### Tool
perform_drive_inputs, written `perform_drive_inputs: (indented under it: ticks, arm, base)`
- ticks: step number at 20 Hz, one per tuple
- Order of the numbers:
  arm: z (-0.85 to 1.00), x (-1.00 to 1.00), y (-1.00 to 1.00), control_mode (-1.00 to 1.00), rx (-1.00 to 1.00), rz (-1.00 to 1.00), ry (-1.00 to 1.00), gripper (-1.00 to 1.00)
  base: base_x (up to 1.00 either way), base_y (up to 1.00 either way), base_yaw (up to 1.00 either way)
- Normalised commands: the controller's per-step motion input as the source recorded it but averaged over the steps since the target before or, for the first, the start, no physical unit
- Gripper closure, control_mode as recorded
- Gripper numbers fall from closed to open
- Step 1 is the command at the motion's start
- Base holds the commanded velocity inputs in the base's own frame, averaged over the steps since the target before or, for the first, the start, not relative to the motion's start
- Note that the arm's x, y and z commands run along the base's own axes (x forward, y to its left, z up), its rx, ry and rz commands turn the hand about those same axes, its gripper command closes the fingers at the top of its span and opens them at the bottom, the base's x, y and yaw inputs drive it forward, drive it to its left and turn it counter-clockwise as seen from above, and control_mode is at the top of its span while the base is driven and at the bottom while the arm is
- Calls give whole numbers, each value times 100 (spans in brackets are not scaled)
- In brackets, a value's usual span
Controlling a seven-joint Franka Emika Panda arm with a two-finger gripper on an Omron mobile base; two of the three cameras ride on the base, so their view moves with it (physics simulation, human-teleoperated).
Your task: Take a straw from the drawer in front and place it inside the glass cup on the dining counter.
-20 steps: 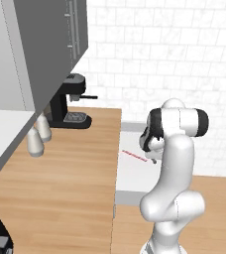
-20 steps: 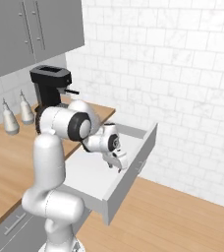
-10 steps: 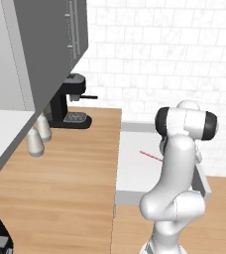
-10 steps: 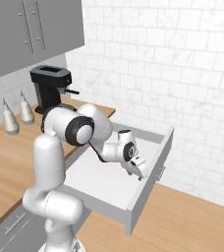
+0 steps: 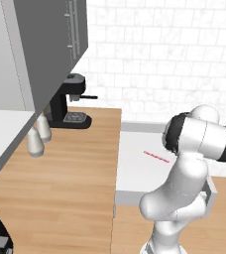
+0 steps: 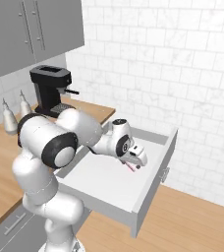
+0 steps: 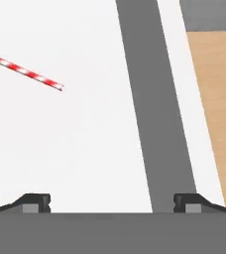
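Drawer (image 6: pixel 148 184) stands pulled out from under the wood-topped counter (image 5: pixel 70 173) that carries the black coffee machine (image 6: pixel 50 88). Inside it, on the pale floor, lies the straw (image 7: pixel 26 72), flat and alone; nothing else seen in the drawer. Gripper (image 7: pixel 112 201) hangs over the drawer floor near the grey front wall, fingers spread wide, nothing between them. Straw sits off to one side of the fingertips, not between them. Judgement: the step is the reach for the straw. Slide the hand sideways until the stick lies centred between the tips, turn the jaws across its length, descend almost to the floor, then close gently, since a thin round stick may roll or slip out.
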Motion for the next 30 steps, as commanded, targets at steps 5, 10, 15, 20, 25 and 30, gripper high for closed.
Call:
perform_drive_inputs:
  ticks: [5, 10, 15, 20, 25, 30]
  arm:
    - [6, 47, 55, -100, 0, 50, 0, -100]
    - [-8, 89, 9, -100, 1, 43, 0, -100]
    - [-19, 67, 0, -100, 2, 29, 3, -100]
    - [-39, 35, 8, -100, 0, 16, 9, -100]
    - [-26, 48, 0, -100, 0, 8, 2, -100]
    - [-25, 54, 3, -100, 0, 5, 6, -100]
  base:
    - [0, 0, 0]
    - [0, 0, 0]
    - [0, 0, 0]
    - [0, 0, 0]
    - [0, 0, 0]
    - [0, 0, 0]
